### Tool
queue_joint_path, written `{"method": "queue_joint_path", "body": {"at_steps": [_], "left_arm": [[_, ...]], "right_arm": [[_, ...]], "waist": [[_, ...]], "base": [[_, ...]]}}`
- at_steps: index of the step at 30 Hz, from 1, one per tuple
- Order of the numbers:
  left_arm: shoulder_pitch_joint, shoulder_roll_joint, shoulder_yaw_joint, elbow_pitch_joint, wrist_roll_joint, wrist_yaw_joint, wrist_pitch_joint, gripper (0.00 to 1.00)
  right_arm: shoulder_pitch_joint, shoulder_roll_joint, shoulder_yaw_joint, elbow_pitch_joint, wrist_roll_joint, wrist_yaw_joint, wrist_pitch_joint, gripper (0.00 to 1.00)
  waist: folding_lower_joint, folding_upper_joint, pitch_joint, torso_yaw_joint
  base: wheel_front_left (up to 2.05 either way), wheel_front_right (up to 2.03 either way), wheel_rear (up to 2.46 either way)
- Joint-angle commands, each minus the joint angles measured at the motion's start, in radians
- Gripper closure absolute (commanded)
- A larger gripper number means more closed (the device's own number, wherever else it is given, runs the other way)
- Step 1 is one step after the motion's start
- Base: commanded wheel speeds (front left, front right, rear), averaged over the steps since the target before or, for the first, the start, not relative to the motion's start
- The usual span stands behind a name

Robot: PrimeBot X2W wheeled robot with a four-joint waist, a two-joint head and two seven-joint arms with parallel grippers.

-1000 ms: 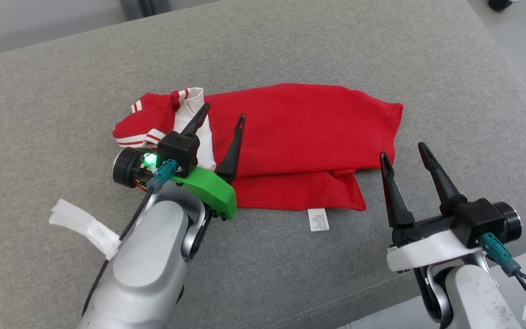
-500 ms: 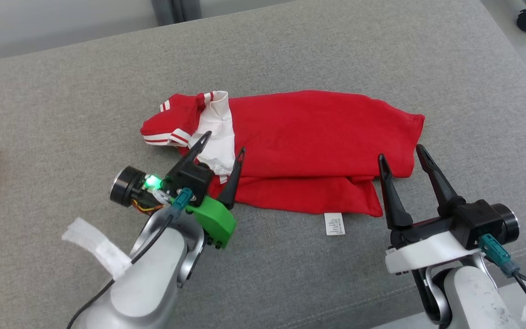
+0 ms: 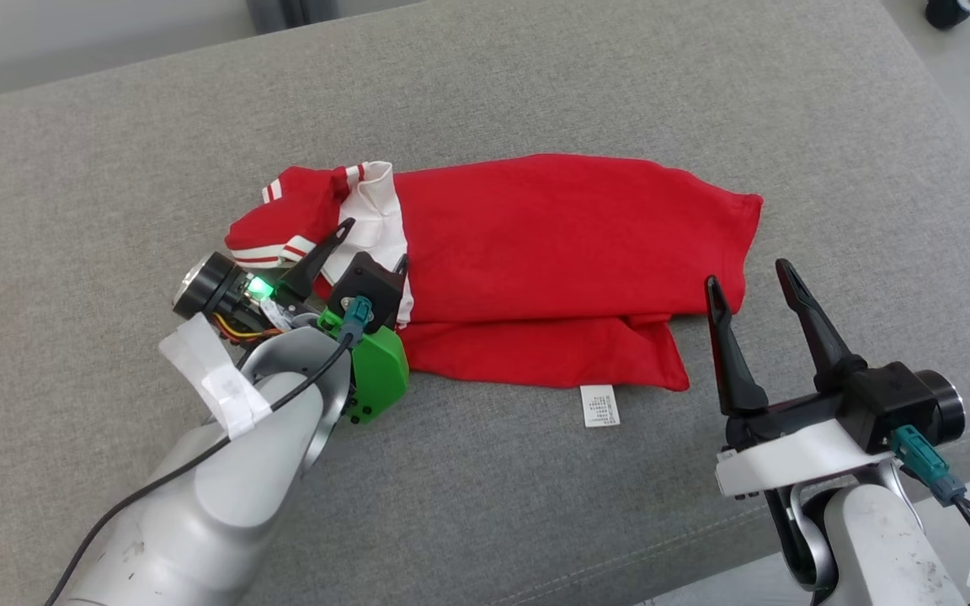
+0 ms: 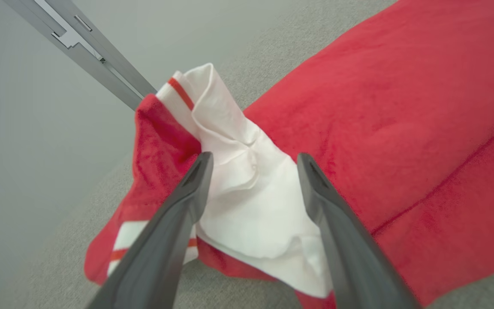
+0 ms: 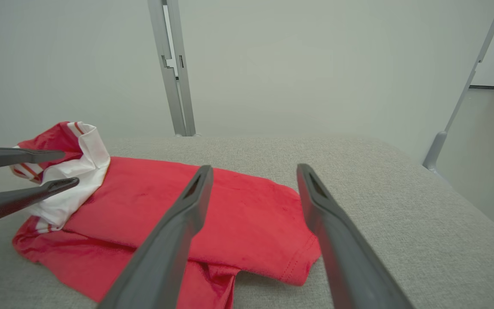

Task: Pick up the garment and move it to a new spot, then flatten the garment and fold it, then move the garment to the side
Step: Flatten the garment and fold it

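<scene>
The red garment (image 3: 552,244) lies folded in a long band on the grey cushion (image 3: 535,76), its white collar (image 3: 371,206) with red-striped trim bunched at the left end. A white label (image 3: 599,406) pokes out at its front edge. My left gripper (image 3: 371,244) is open at the collar end, and in the left wrist view its fingers (image 4: 187,201) straddle the white collar (image 4: 247,189) just above it. My right gripper (image 3: 746,273) is open and empty, hovering just off the garment's right end (image 5: 272,223).
The cushion's front edge (image 3: 704,539) runs close under my right arm, with floor beyond it. A caster wheel (image 3: 946,10) stands on the floor at the top right. A grey metal post (image 5: 172,68) rises behind the cushion.
My left gripper has drawn back and turned, from over the red body to the collar end. The right gripper has hardly moved. The head camera shifted between frames.
</scene>
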Motion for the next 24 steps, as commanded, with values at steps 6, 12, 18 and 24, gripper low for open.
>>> {"method": "queue_joint_path", "body": {"at_steps": [6, 12, 18, 24], "left_arm": [[-0.056, 0.012, -0.010, 0.058, 0.010, 0.009, 0.024, 0.00], [-0.095, 0.009, -0.016, 0.098, 0.009, 0.003, 0.012, 1.00], [-0.069, 0.003, -0.001, 0.082, -0.034, -0.010, -0.038, 1.00], [0.009, 0.009, 0.125, -0.031, -0.207, -0.037, -0.104, 1.00]], "right_arm": [[-0.014, -0.001, 0.000, -0.004, 0.013, -0.002, 0.000, 0.00], [-0.020, -0.002, 0.000, -0.006, 0.016, -0.002, 0.000, 0.00], [-0.002, -0.001, -0.008, 0.002, 0.008, -0.002, 0.000, 0.00], [0.018, -0.002, -0.012, 0.004, -0.012, -0.002, 0.000, 0.00]], "waist": [[0.0000, -0.0001, 0.012, -0.004], [0.0000, -0.0001, 0.025, -0.005], [0.0000, -0.0001, 0.015, 0.007], [0.0000, -0.0001, -0.003, 0.031]], "base": [[0.00, 0.00, 0.00], [0.00, 0.00, 0.00], [0.00, 0.00, 0.00], [0.00, 0.00, 0.00]]}}
